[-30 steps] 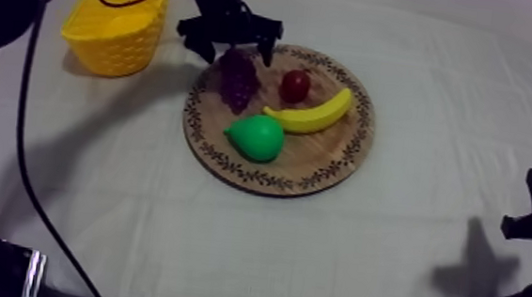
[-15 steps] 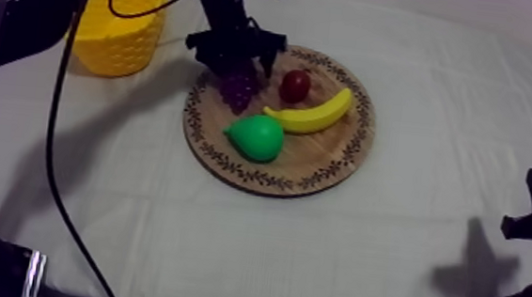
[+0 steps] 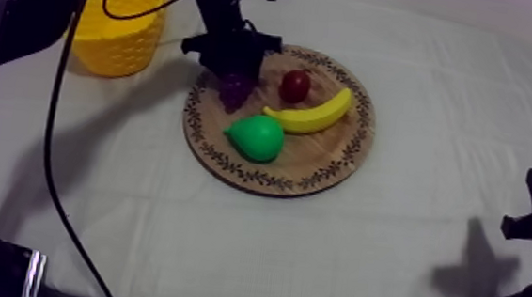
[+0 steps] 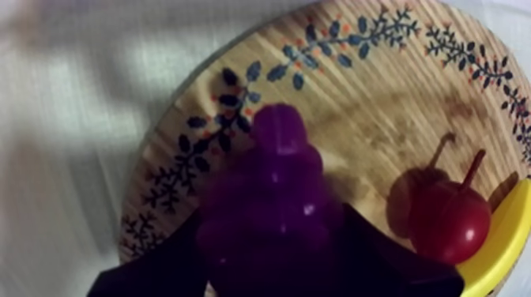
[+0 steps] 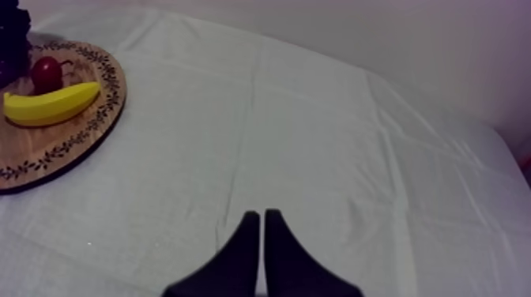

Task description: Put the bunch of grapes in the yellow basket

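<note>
Purple bunch of grapes (image 3: 235, 89) lies at the wooden board's (image 3: 325, 161) upper left, just left of the small red fruit (image 3: 295, 85), pinched between the left tool's (image 3: 234, 70) black fingers (image 4: 158, 268), while the right tool (image 5: 261, 221), fingers pressed together, hangs over the worktop cloth beside the board.

— We saw matt, grained wood on the board (image 3: 325, 161) under the left claw (image 3: 233, 60), didn't we?
— We did. The bunch of grapes (image 4: 273, 197) at the claw looked like smooth plastic, and the small red fruit (image 4: 449, 221) just beside it shone glossy. Around the board we noted matt, creased cloth (image 3: 221, 250).
</note>
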Motion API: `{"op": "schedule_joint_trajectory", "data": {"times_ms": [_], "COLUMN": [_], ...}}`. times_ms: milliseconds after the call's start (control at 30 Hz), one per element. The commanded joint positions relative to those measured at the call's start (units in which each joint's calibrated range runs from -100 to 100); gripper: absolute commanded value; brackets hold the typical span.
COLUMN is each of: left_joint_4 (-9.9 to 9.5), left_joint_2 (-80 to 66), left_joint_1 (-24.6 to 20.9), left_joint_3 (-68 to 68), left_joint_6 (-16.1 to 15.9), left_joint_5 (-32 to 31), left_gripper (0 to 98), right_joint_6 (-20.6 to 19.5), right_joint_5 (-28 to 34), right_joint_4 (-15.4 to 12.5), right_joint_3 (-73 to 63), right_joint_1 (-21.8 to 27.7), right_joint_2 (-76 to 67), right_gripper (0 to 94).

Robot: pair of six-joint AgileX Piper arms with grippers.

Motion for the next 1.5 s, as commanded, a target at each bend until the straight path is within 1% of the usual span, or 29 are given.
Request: {"op": "schedule_joint_trajectory", "data": {"times_ms": [0, 200, 300, 500, 700, 833, 967, 1133, 1300, 1467], "left_joint_4": [-0.02, -0.22, -1.09, -2.64, -4.62, -5.13, -4.77, -4.05, -3.36, -3.15], "left_joint_2": [-0.23, -3.98, -8.44, -21.79, -37.28, -46.06, -51.09, -54.21, -55.06, -53.31], "left_joint_1": [0.07, 0.41, 0.69, 0.62, 1.04, 0.22, -3.15, -9.47, -15.98, -20.72], "left_joint_3": [0.18, 1.86, 3.94, 10.72, 21.86, 30.26, 33.83, 38.18, 43.33, 42.39], "left_joint_6": [-0.01, -1.03, -1.12, -1.04, -0.04, 0.24, -0.92, -3.43, -6.33, -8.39], "left_joint_5": [-0.15, -1.56, -1.46, -0.91, -1.72, -3.39, -3.87, -4.27, -5.84, -6.05], "left_gripper": [50.3, 51.1, 52.1, 53.7, 54.3, 54.5, 54.6, 54.7, 55.0, 55.3], "right_joint_6": [0.00, 0.00, 0.00, 0.00, 0.00, 0.00, 0.00, 0.00, 0.00, 0.00], "right_joint_5": [-0.04, -0.04, -0.04, -0.04, -0.04, -0.04, -0.04, -0.04, -0.04, -0.04], "right_joint_4": [0.01, 0.01, 0.01, 0.01, 0.01, 0.01, 0.01, 0.01, 0.01, 0.01], "right_joint_3": [-0.01, -0.01, -0.01, -0.01, -0.01, -0.01, -0.01, -0.01, -0.01, -0.01], "right_joint_1": [-0.02, -0.02, -0.02, -0.02, -0.02, -0.02, -0.02, -0.02, -0.02, -0.02], "right_joint_2": [0.02, 0.02, 0.02, 0.02, 0.02, 0.02, 0.02, 0.02, 0.02, 0.02], "right_gripper": [0.3, 0.3, 0.3, 0.3, 0.3, 0.3, 0.3, 0.3, 0.3, 0.3]}}
